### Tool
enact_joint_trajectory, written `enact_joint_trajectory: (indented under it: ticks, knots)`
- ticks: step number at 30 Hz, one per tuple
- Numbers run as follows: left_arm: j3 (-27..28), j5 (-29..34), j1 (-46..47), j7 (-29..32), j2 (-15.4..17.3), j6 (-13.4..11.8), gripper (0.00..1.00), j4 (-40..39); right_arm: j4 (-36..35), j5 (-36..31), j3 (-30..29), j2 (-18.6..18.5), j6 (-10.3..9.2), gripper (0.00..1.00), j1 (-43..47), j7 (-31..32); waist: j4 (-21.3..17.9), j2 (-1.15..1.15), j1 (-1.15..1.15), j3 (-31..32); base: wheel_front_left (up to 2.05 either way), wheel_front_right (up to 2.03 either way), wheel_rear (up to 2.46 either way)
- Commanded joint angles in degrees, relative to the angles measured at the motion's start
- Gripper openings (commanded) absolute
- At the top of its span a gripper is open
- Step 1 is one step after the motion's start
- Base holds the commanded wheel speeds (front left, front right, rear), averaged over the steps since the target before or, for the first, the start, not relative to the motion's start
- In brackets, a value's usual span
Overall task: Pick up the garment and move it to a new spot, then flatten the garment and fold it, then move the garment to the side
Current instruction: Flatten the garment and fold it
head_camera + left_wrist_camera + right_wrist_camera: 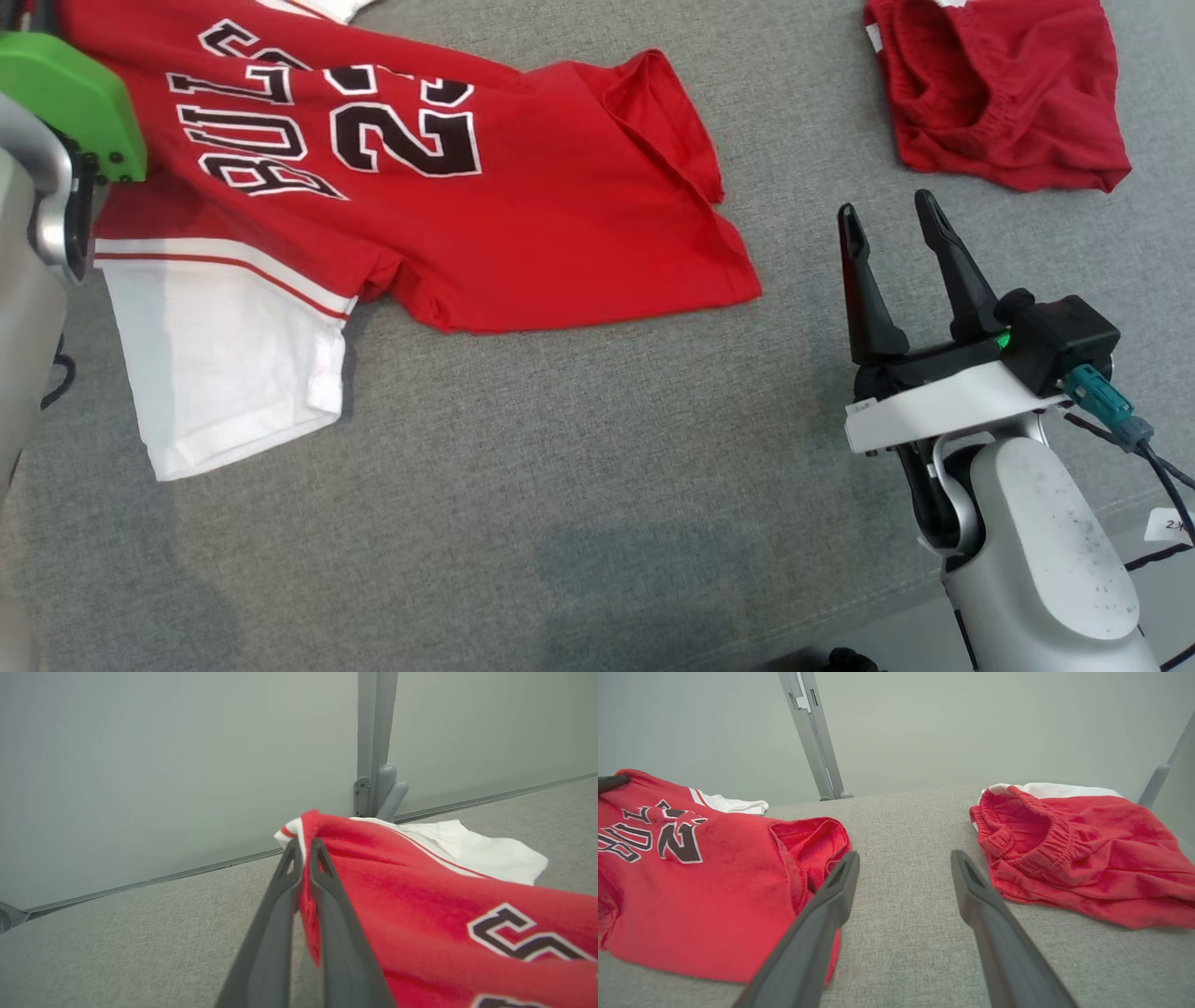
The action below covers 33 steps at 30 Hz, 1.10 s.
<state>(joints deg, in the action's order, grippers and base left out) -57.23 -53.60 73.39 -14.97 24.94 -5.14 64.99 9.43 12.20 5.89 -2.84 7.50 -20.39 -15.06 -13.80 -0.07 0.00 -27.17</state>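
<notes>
The garment (523, 187) is a red jersey with white sleeves and black "BULLS 23" lettering, spread over the grey surface at the upper left of the head view. In the left wrist view my left gripper (302, 845) is shut on the garment (420, 905), pinching a red fold near its white-trimmed edge and holding that edge up off the surface. My right gripper (887, 219) stands open at the right, above bare grey cloth, apart from the garment's hem. In the right wrist view its fingers (903, 858) spread wide beside the garment (714, 882).
Red shorts (1004, 89) with an elastic waistband lie crumpled at the upper right, also the shorts (1083, 854) in the right wrist view. The grey cloth surface (560, 485) ends at pale wall panels with a metal post (373, 742). My left arm's green cover (70, 103) sits at the far left.
</notes>
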Motion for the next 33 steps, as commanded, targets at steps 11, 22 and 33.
enact_joint_trajectory:
  ticks: [11, 22, 33]
  knots:
    - [10.01, 2.97, -11.24, -0.21, 0.09, -1.54, 1.0, -7.93, 1.3, -0.38, -1.11, -0.14, -0.03, 1.0, 1.62, -0.14, 3.46, 0.07, 0.0, 4.7, 0.0, 0.0, 0.0]
    - [28.44, 15.63, -34.42, -0.22, -3.8, -3.39, 1.0, -27.07, 4.52, -1.64, -0.09, -0.16, -0.03, 1.0, 5.29, -0.14, 7.79, 0.07, 0.0, 13.91, 0.0, 0.0, 0.0]
    - [41.53, 27.12, -54.76, -0.15, -10.33, -0.55, 1.0, -38.36, 7.17, -2.39, -0.25, -0.17, -0.03, 1.0, 10.29, -0.14, 10.56, 0.07, 0.0, 20.71, 0.0, 0.0, 0.0]
